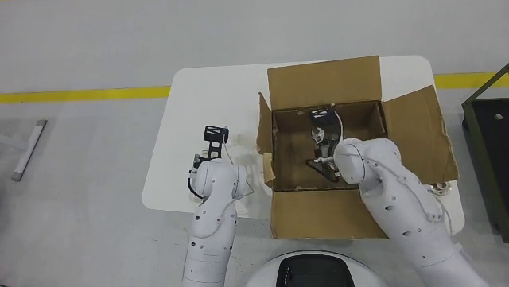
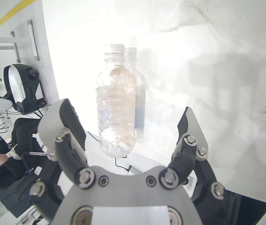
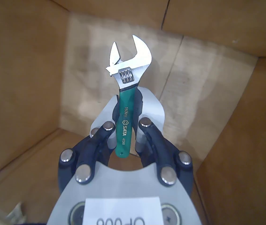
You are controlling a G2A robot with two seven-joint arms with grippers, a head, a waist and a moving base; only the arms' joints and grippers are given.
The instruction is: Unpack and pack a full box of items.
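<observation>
- right gripper clamped on green handle of adjustable wrench, inside cardboard box; likely heavy, rigid; hold the coated handle.
- left gripper open above plastic bottle lying on table; likely light, slippery, crushable; grasp mid-body.

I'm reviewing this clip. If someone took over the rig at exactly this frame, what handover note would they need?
Left gripper: open over the table, left of the box. Its fingers sit on either side of the clear bottle without touching it.
Right gripper: shut on the green handle of the wrench, held inside the open box.
Done: the bottle lies on its side on the table, outside the box.
Left: the box floor in view is bare. The wrench is coming out of the box.
</observation>
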